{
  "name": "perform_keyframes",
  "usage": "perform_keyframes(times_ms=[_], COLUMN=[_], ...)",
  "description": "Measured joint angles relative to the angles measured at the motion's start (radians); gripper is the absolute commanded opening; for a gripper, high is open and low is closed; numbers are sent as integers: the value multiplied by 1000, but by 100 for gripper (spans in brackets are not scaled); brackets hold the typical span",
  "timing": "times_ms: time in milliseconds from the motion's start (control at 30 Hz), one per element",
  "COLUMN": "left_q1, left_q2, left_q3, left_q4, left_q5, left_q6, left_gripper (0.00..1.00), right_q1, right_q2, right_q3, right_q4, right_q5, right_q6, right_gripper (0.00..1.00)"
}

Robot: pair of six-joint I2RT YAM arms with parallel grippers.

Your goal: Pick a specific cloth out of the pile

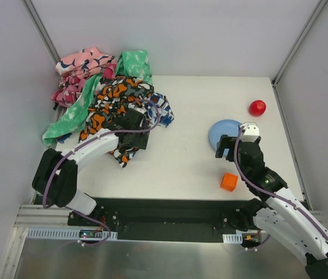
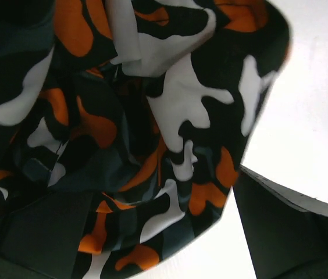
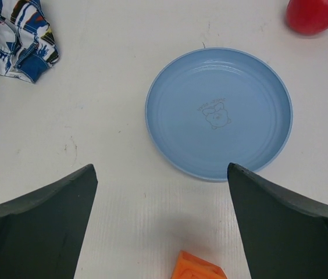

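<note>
Pile of patterned cloths sits at the far left of the white counter, spilling over its left edge. On it, a pink-navy cloth lies farthest back, a mint cloth runs from the back down the left side, an orange-black-white cloth covers the middle, and a blue-white cloth hangs off the right side. The lavender cloth cannot be made out in any view.

The left end effector is pushed into the near edge of the pile. In the left wrist view the left end effector is spread wide, and folds of the orange-black-white cloth fill the space between its fingers and drape over the left one.

The right end effector hangs over the right half of the counter, well apart from the pile, just at the near edge of a blue plate. The right wrist view shows the right end effector opened wide and holding nothing, with the plate straight ahead. A red object lies beyond the plate, and an orange block lies on the near side of it.
</note>
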Motion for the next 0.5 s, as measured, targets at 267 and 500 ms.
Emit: perform_keyframes(times_ms=[267, 500], left_q1=[2, 15], left_q2=[213, 407], left_q3=[89, 235], left_q4=[-50, -138], left_q5=[-152, -229], left_q6=[-23, -89], left_gripper=[99, 39], right_q1=[0, 0], right_q2=[60, 52], right_q3=[-3, -19], right_q4=[19, 28], right_q5=[-2, -3], right_q6=[-29, -40], right_gripper=[96, 96])
